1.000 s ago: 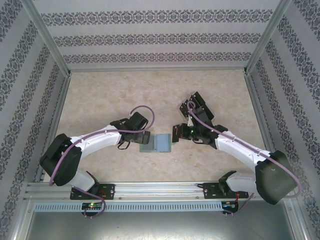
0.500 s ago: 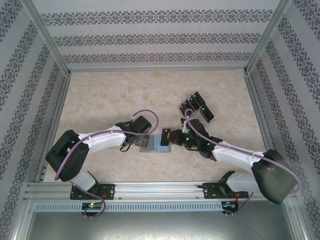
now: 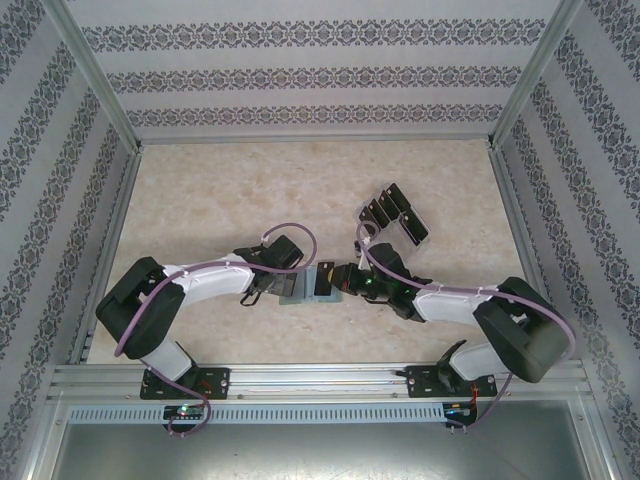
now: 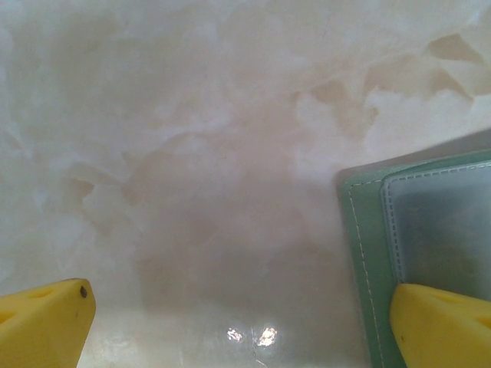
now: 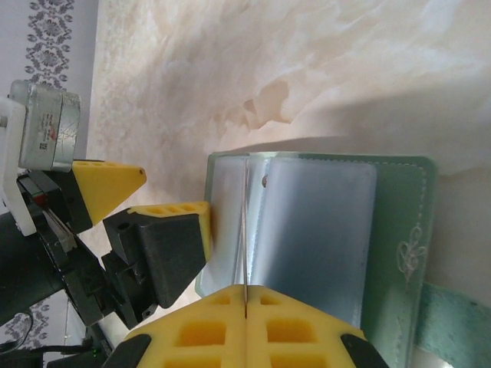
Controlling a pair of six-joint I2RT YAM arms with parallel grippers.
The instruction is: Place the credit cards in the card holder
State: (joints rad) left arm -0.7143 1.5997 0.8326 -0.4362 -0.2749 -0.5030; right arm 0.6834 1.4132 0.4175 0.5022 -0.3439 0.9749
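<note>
The sage-green card holder (image 3: 303, 292) lies open on the table between the two arms, its pale grey-blue inside (image 5: 314, 230) facing up. My right gripper (image 3: 337, 281) is shut on a black credit card (image 3: 323, 280), which the right wrist view shows edge-on as a thin line (image 5: 245, 230) standing over the holder's inner pockets. My left gripper (image 3: 277, 287) is open at the holder's left edge. One yellow finger (image 4: 441, 322) rests on the holder (image 4: 430, 222), the other (image 4: 42, 322) is over bare table. More black cards (image 3: 392, 208) stand at the back right.
A clear plastic slotted rack (image 3: 418, 228) holding the other cards sits behind the right arm. Patterned walls and metal rails enclose the marbled table (image 3: 250, 190). Open tabletop lies behind the left arm.
My right gripper has carried the card leftward from beside the holder to above its open inside. The left gripper stayed at the holder's left edge.
</note>
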